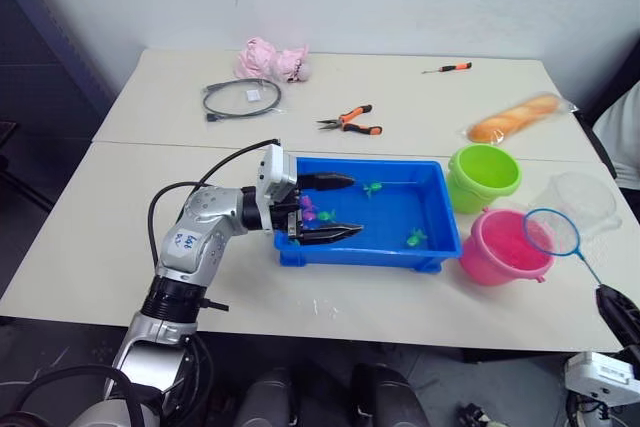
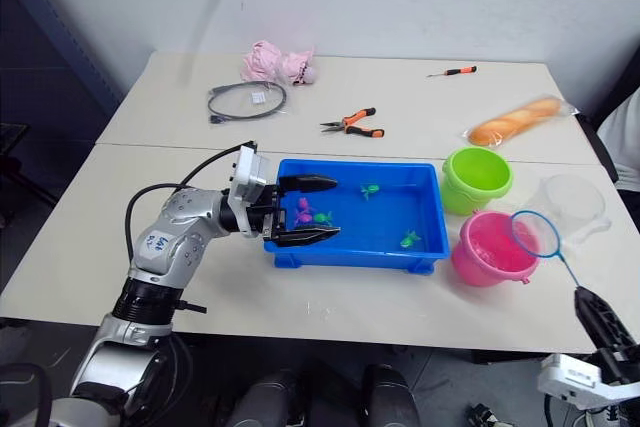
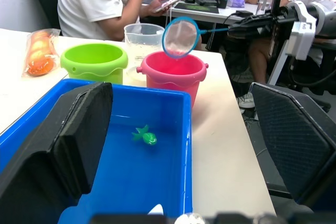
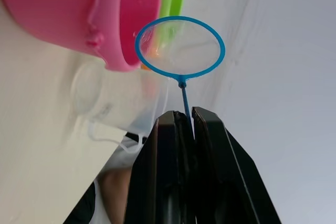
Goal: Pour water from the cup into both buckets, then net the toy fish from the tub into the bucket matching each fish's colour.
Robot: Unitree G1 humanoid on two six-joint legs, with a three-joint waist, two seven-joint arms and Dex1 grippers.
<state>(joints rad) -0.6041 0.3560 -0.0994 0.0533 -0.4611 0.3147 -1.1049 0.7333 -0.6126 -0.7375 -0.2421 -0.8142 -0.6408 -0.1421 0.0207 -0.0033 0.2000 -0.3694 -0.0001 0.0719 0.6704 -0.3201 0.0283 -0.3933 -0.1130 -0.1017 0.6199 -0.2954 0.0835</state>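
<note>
Net (image 1: 552, 232): its blue-rimmed hoop hangs over the far-right edge of the pink bucket (image 1: 500, 247), and its thin handle runs down and to my right into my right fingers (image 4: 184, 121). Those 2 black fingers are pressed together on the handle with no gap visible between them. The hoop sits well above and away from the fingertips, at the far end of the handle.

Tub (image 1: 425, 247): the blue tub lies on the worktop (image 1: 100, 247), just left of the 2 buckets. My left fingers (image 1: 335, 209) reach in over its left wall, spread wide apart and holding nothing; 1 finger lies toward the tub's far side and 1 toward its near side.

Toy fish: 2 magenta fish (image 1: 308, 209) and 1 green fish (image 1: 325, 217) lie between my spread left fingers near the tub's left end. A 2nd green fish (image 1: 373, 188) lies near the far wall, and a 3rd green fish (image 1: 415, 238) lies toward the near right corner.

Green bucket (image 1: 484, 175): it stands just beside the tub's right end, behind the pink bucket and close to it. The clear cup (image 1: 580, 202) stands to the right of both buckets, behind the hoop.
</note>
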